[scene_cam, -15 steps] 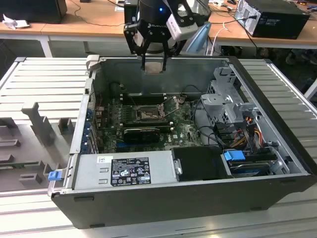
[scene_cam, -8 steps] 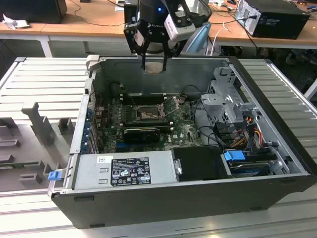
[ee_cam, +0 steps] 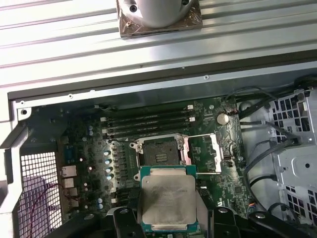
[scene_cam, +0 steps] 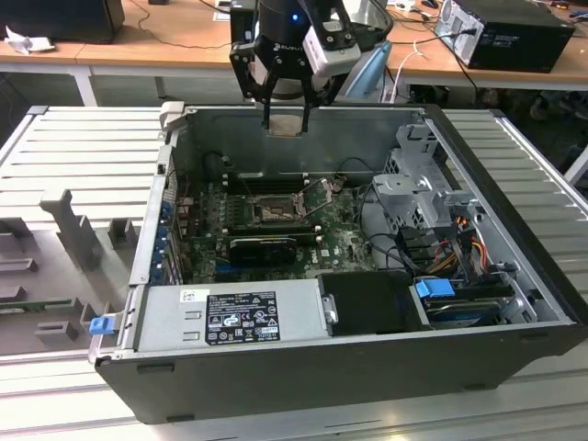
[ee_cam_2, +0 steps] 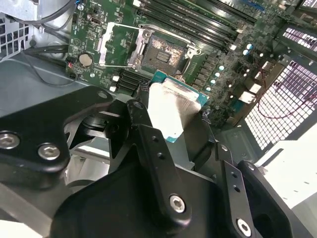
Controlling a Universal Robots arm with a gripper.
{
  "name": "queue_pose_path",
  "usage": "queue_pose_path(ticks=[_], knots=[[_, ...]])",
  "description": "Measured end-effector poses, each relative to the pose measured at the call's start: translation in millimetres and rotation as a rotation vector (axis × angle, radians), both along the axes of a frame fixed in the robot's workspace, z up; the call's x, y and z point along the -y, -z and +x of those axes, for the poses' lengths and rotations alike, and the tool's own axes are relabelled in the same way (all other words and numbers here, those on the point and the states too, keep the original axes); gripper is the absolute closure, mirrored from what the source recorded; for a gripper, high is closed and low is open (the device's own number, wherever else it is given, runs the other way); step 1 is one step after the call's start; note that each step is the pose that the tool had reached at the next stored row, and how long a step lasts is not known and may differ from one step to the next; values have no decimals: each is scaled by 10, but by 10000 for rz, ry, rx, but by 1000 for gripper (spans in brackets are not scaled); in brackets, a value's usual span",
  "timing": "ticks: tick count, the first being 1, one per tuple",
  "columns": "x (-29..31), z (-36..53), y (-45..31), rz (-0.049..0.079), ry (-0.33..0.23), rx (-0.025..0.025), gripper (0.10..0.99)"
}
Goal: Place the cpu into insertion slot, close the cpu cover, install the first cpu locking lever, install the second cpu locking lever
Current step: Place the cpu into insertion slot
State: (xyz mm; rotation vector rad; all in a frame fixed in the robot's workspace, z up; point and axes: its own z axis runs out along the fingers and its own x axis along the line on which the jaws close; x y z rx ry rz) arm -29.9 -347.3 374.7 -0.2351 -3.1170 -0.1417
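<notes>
Silver-grey cpu clamped in gripper, jaws shut on its edges. Exterior view gives me height: gripper hangs above far wall of open case, cpu well apart from green board. Both wrist views give me socket detail: insertion slot bare, contact field exposed, cpu cover lying open beside it. Case holds board, cables, drive cage.

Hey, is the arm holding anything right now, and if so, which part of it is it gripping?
Yes. The gripper holds the cpu, with its fingers clamped on two opposite side edges of the chip.
</notes>
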Motion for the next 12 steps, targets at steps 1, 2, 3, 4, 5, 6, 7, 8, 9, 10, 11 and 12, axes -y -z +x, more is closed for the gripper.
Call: queue_pose_path(ticks=[1, 2, 3, 4, 5, 6, 7, 8, 9, 10, 11, 12], knots=[[0, 0, 0, 0, 41, 0, 557], [0, 0, 0, 0, 80, 0, 557], [0, 0, 0, 0, 117, 0, 557], [0, 0, 0, 0, 181, 0, 557], [0, 0, 0, 0, 212, 0, 557], [0, 0, 0, 0, 237, 0, 557], [0, 0, 0, 1, 258, 0, 557], [0, 0, 0, 0, 291, 0, 557], [0, 0, 0, 0, 312, 0, 557], [0, 0, 0, 0, 368, 0, 557], [0, 0, 0, 0, 442, 0, 557], [0, 0, 0, 0, 465, 0, 557]])
